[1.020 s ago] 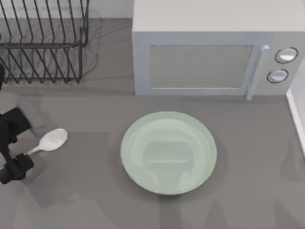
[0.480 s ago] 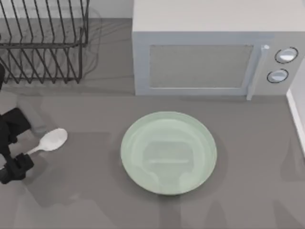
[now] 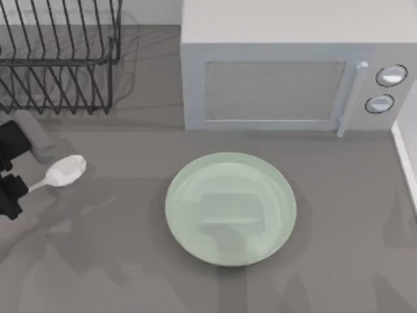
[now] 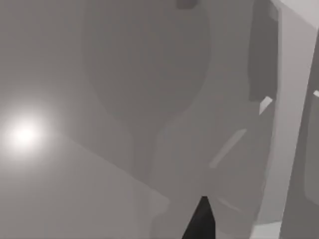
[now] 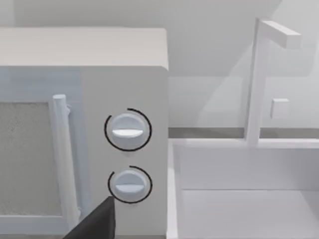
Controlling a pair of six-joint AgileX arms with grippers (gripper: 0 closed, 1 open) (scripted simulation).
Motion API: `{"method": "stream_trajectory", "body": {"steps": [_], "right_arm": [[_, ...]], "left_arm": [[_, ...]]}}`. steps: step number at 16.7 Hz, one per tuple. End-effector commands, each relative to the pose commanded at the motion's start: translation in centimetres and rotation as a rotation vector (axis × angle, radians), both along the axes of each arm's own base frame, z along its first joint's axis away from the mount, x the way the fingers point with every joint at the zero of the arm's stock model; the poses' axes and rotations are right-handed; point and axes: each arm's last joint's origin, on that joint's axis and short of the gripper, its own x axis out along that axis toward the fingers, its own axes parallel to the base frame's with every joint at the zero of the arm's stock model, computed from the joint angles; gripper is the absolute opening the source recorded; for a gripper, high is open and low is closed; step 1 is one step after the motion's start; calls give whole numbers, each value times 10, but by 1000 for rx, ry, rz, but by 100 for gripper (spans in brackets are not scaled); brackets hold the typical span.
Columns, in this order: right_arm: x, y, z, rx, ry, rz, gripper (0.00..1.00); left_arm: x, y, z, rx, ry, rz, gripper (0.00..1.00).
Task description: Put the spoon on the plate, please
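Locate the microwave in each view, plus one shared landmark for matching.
Top view: microwave at the back, right of centre, behind the plate.
Right wrist view: close up, its control end with the door handle.
Left wrist view: cannot make it out.
Shared landmark: the two round knobs, stacked beside the door handle.

Grey table (image 3: 352,261) bears plate (image 3: 230,208), microwave (image 3: 287,72), rack (image 3: 58,59).

The left arm's matte black, blocky two-finger gripper (image 3: 14,188) showed boxy dark segments beside a grey rounded link
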Motion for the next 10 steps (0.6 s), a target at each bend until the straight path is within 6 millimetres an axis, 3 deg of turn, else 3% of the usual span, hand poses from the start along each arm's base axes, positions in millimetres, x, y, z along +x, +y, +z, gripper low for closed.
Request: {"method": "stream_trajectory", "body": {"steps": [5, 10], "right_arm": [[0, 0, 0, 0, 0, 0, 100], [0, 0, 0, 0, 0, 0, 100]], "left_arm": [[-6, 0, 47, 0, 2, 6, 0], [-6, 1, 48, 0, 4, 7, 0]]}}
